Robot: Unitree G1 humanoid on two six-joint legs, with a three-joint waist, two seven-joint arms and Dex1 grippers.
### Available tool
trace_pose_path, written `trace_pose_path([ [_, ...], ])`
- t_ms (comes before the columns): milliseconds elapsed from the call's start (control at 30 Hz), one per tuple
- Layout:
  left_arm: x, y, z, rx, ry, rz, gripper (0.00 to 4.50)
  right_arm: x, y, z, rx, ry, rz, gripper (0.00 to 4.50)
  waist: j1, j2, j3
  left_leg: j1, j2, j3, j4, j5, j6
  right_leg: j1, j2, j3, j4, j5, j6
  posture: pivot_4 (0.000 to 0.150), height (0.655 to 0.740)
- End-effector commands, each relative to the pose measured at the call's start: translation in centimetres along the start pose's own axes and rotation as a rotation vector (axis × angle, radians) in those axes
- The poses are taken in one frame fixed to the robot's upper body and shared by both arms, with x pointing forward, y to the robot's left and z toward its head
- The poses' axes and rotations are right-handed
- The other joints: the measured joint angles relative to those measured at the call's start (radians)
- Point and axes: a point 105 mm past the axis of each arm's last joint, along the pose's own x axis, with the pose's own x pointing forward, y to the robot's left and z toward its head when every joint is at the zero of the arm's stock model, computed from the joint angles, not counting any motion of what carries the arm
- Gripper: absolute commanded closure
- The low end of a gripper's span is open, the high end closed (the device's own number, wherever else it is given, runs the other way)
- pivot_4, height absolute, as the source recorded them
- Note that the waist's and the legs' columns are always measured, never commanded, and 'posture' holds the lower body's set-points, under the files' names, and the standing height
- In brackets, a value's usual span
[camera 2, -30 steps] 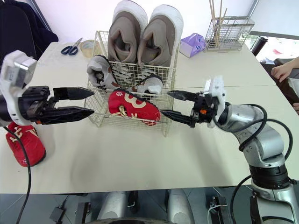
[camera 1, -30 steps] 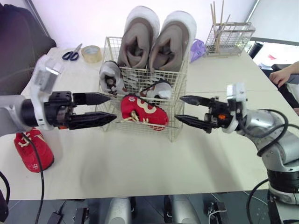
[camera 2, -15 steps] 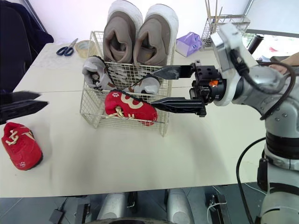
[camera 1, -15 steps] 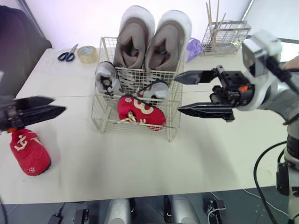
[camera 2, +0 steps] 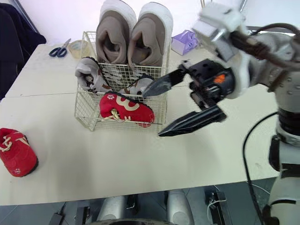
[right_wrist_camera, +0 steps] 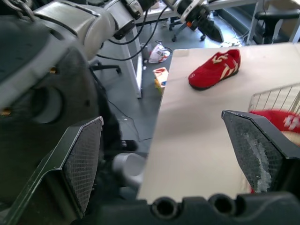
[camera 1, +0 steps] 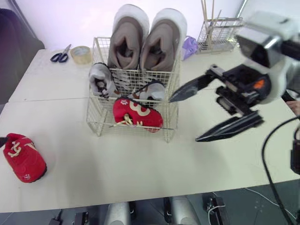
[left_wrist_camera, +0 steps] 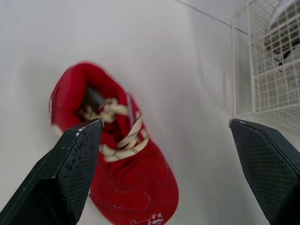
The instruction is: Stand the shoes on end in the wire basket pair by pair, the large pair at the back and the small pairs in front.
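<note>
Pincer L [left_wrist_camera: 163,123], spread, moved over loose red laced shoe [left_wrist_camera: 119,159]: pickup next. Pincer R [camera 1: 183,119], spread, left white wire basket [camera 1: 98,119].

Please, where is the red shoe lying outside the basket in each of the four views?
Left eye view: the loose red shoe lies low at the left, on the table, left of the wire basket.
Right eye view: same spot, left of the basket.
Left wrist view: it lies between the fingers of the open left gripper, basket wall nearby.
Right wrist view: it lies near the table edge, beyond the basket corner.
Shared landmark: the wire basket.
</note>
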Motion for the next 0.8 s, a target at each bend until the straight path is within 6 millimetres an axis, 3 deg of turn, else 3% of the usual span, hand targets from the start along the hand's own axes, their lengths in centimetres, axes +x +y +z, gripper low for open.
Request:
trace_pose_path([
  [33,-0.4,1.2,-0.5,-0.021,-0.042,0.011,0.0,0.9,-1.5,0.6,-0.058,0.009,-0.073,0.07,-0.003,-0.001,-0.001,0.0,0.0,0.0,0.0,0.0,0.0,-0.001,-0.002,-0.001,0.0,0.0,-0.001,0.15,0.74],
  [267,-0.6,3.7,-2.2,-0.068,-0.078,0.059,0.0,1.0,-1.7,0.8,-0.058,0.035,-0.084,0.07,-0.002,-0.003,-0.002,-0.001,-0.004,0.002,-0.001,0.0,0.0,-0.002,-0.021,-0.023,0.0,0.004,-0.006,0.15,0.74],
  [367,0.2,4.4,-3.9,-0.093,-0.041,0.052,0.0,0.8,-1.7,0.3,-0.061,0.061,-0.087,0.07,-0.001,-0.005,-0.004,-0.001,-0.003,0.003,-0.001,0.0,0.0,-0.002,-0.022,-0.028,-0.001,0.005,-0.007,0.15,0.74],
  [500,0.4,5.6,-4.2,-0.127,-0.076,0.069,0.0,0.5,-1.9,0.0,-0.061,0.072,-0.103,0.07,-0.002,-0.007,-0.005,-0.001,-0.002,0.005,-0.002,0.0,0.0,-0.004,-0.023,-0.031,0.0,0.005,-0.007,0.15,0.74],
  [667,-0.9,7.5,-4.3,-0.176,-0.134,0.129,0.0,-0.1,-2.2,-0.1,-0.054,0.081,-0.142,0.07,-0.002,-0.008,-0.006,-0.001,-0.001,0.008,-0.002,-0.001,0.001,-0.005,-0.025,-0.034,0.0,0.006,-0.007,0.15,0.74],
  [800,0.1,7.7,-5.3,-0.198,-0.122,0.103,0.0,-0.8,-2.3,0.0,-0.045,0.094,-0.165,0.07,0.0,-0.008,-0.006,-0.001,-0.001,0.013,-0.002,-0.001,0.002,-0.008,-0.027,-0.036,0.001,0.007,-0.006,0.15,0.74],
])
